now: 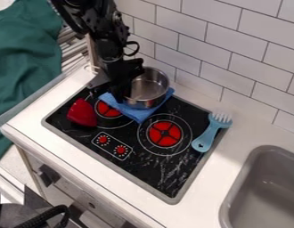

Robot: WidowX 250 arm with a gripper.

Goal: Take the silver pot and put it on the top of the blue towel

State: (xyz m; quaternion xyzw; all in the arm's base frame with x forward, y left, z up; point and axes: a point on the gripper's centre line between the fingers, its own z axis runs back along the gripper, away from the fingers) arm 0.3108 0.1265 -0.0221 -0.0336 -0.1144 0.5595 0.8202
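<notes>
Silver and open-topped, the pot [148, 88] sits upright over the blue towel [136, 114], which shows in front of its base and out to either side; it looks to be resting there, though a slight lift would be hard to rule out. The black gripper [113, 90] is at the pot's left side in the view, close against the wall, and I cannot tell whether it is open or holding the metal. The step in hand, I judge, is the set-down and letting go: let the base bear flat on the cloth before releasing, then back away straight up, so the rim isn't caught (a light pot tips easily, and a loose towel will bunch and slide). Near the towel, on the black stovetop [143, 171], lies a red object [82, 113]; across the burners, a light-blue brush [207, 137] lies over the stovetop's edge. Beyond are the white counter [218, 178] and the grey sink [265, 191].
</notes>
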